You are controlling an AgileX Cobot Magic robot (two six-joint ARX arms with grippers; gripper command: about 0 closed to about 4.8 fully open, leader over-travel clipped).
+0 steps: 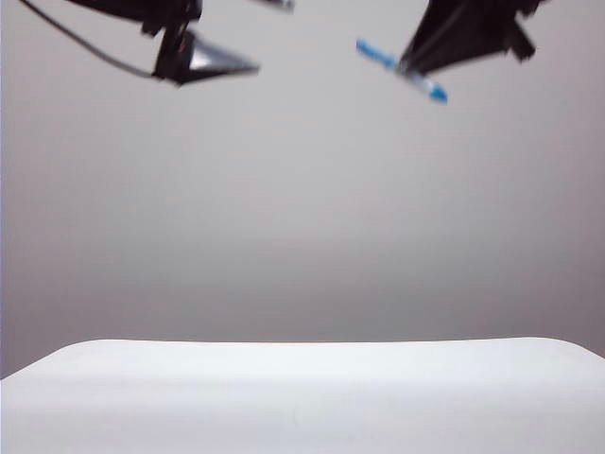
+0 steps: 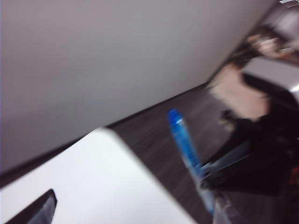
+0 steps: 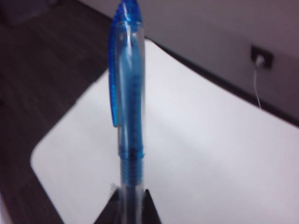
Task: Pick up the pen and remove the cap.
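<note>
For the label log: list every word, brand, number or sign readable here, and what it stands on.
None readable.
The pen, cap still on, in the shut right claw: no print visible.
The left claw, the table and the wall bear no text.

Background stuff: there's a white table [image 1: 302,397] with rounded corners, nothing sitting on the part you can see from the exterior view. Behind it is a plain pale grey wall [image 1: 302,189]. The wrist views show a dark wood-look floor [image 3: 32,70] around the table, and a dark baseboard strip where wall meets floor. There's also 1 wall outlet [image 3: 260,58] with a white cable [image 3: 256,88] hanging down from it. Pretty blurry overall.
</note>
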